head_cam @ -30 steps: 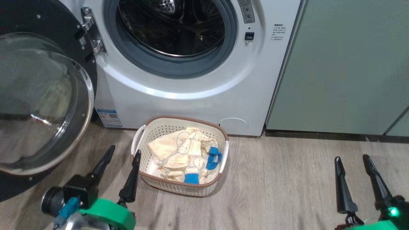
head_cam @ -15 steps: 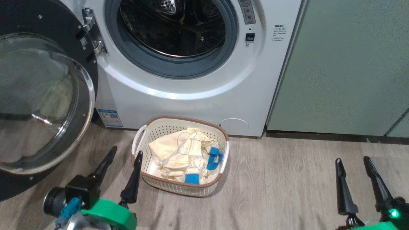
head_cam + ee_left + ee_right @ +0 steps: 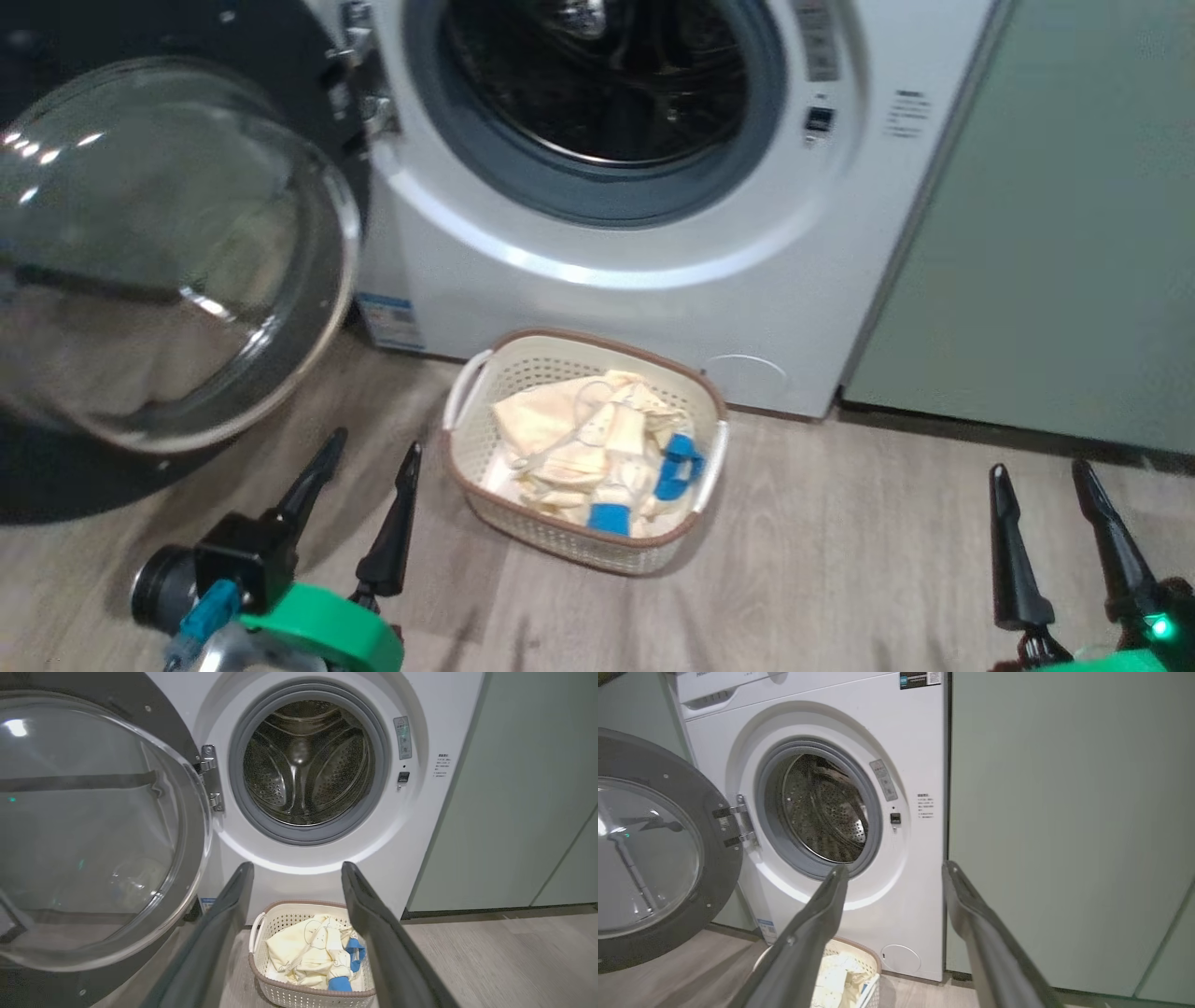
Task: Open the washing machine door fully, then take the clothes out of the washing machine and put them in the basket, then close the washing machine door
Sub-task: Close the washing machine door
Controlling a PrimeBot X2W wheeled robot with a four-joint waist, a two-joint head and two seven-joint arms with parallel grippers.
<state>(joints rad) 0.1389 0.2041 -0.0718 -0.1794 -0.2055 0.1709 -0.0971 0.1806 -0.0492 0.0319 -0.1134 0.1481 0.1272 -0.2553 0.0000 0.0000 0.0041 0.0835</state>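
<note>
We see L gripper [image 3: 375,441] wide apart, empty, basket [image 3: 597,553] at its 2 o'clock w/ clothes [image 3: 579,429]; R gripper [image 3: 1040,467] also apart, touching nothing.

I see grey wood-plank floor [image 3: 840,560] in front of the pale green cabinet [image 3: 1074,233], a dark gap [image 3: 980,432] under its base

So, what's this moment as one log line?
washing machine door open; drum looks empty; clothes in basket; left gripper open; right gripper open; next: close door
</note>
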